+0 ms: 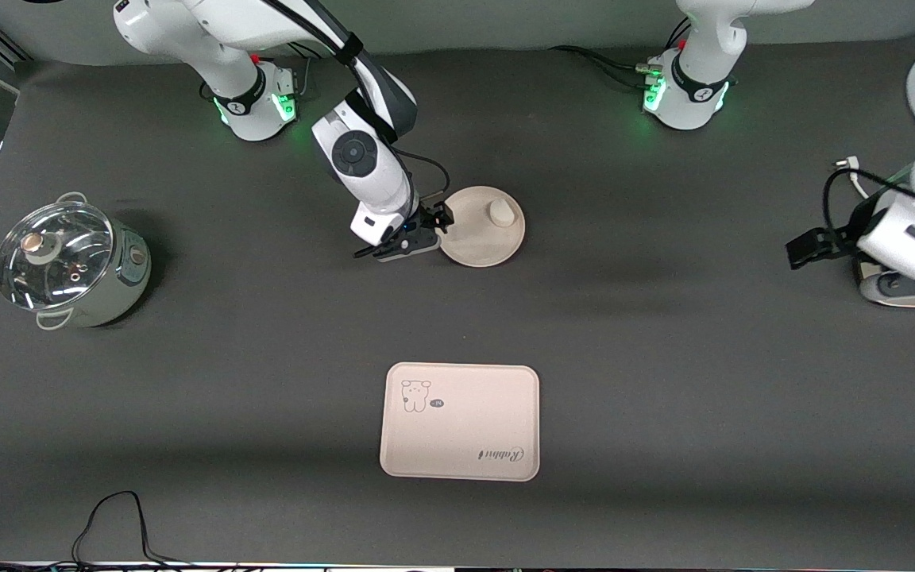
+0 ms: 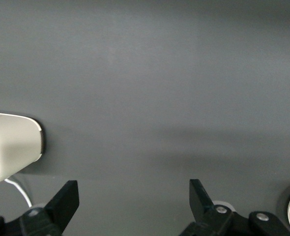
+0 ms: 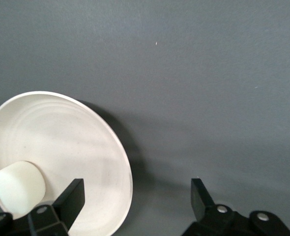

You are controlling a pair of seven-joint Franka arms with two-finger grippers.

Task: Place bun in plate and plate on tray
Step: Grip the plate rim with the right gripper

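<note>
The bun [image 1: 501,210] lies in the round cream plate [image 1: 475,245], on its side nearer the robots' bases. The right gripper [image 1: 435,222] is open and low at the plate's edge, on the side toward the right arm's end. In the right wrist view the plate [image 3: 71,132] holds the bun [image 3: 17,187], and the right gripper [image 3: 137,196] straddles the rim, with one finger over the plate and the other over the table. The tray [image 1: 460,421] lies empty, nearer the front camera. The left gripper [image 1: 805,249] is moving, open and empty at the left arm's end, and its wrist view [image 2: 133,201] shows bare table between the fingers.
A pot with a glass lid [image 1: 68,262] stands at the right arm's end. A cream appliance [image 1: 902,292] sits under the left arm, and its body also shows in the left wrist view [image 2: 10,147]. A black cable [image 1: 112,520] lies at the front edge.
</note>
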